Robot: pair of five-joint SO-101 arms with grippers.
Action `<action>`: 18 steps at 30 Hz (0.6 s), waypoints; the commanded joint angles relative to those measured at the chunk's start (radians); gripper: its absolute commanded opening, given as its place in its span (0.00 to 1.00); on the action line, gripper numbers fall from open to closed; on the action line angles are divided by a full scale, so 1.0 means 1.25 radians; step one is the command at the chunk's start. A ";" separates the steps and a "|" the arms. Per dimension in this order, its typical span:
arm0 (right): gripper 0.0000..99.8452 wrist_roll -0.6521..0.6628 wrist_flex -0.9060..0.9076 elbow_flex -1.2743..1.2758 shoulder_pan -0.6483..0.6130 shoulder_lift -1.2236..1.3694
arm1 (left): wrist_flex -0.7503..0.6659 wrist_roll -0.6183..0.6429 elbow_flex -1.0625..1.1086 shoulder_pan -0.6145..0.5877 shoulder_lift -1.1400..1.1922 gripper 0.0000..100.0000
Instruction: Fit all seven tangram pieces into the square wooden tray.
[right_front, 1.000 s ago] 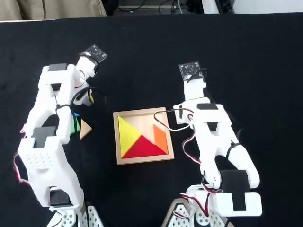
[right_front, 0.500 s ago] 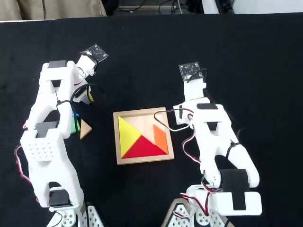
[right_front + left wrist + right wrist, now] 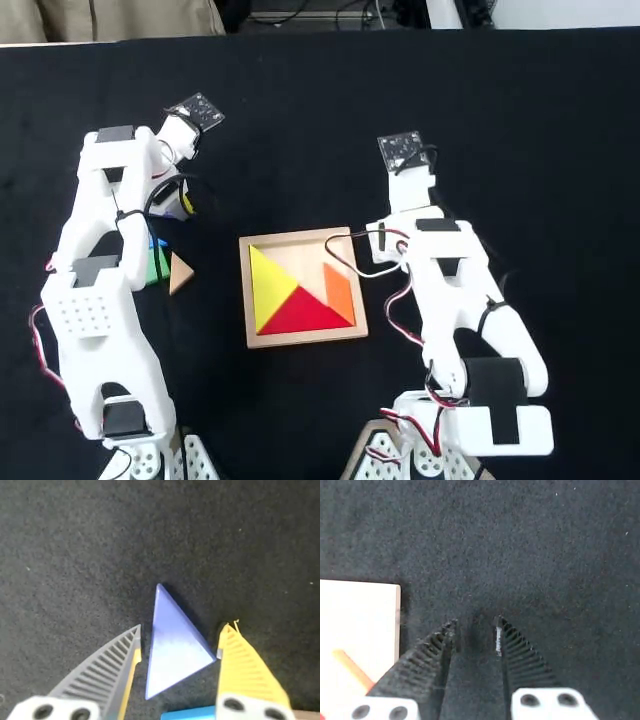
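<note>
The square wooden tray [image 3: 248, 290] lies mid-table and holds a yellow triangle [image 3: 270, 285], a red triangle [image 3: 305, 315] and an orange piece [image 3: 339, 288]. Left of it lie a tan triangle [image 3: 181, 272], a green piece [image 3: 160, 266] and a blue piece [image 3: 160, 243]. My left gripper [image 3: 182, 627] is open, low over the cloth, with a violet-blue triangle [image 3: 172, 647] lying flat between its fingers. My right gripper [image 3: 476, 630] hangs over bare cloth beside the tray's corner [image 3: 360, 615], open by a narrow gap with nothing in it.
A black cloth covers the whole table. The left arm [image 3: 100, 250] stands over the loose pieces and hides part of them. The right arm [image 3: 450, 300] rises just right of the tray. Bare cloth stretches behind and to the right.
The left arm has shifted slightly to the left over the loose pieces. The right arm and the tray's pieces have not moved.
</note>
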 commanded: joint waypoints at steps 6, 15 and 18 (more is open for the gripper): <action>0.12 0.010 -0.014 -0.042 0.011 0.001 | 0.004 -0.006 -0.028 -0.050 0.027 0.24; 0.12 0.010 -0.028 -0.040 0.010 0.001 | 0.097 -0.012 -0.028 -0.057 -0.128 0.24; 0.12 0.010 -0.028 -0.040 0.010 0.001 | 0.104 -0.039 -0.029 -0.078 -0.122 0.24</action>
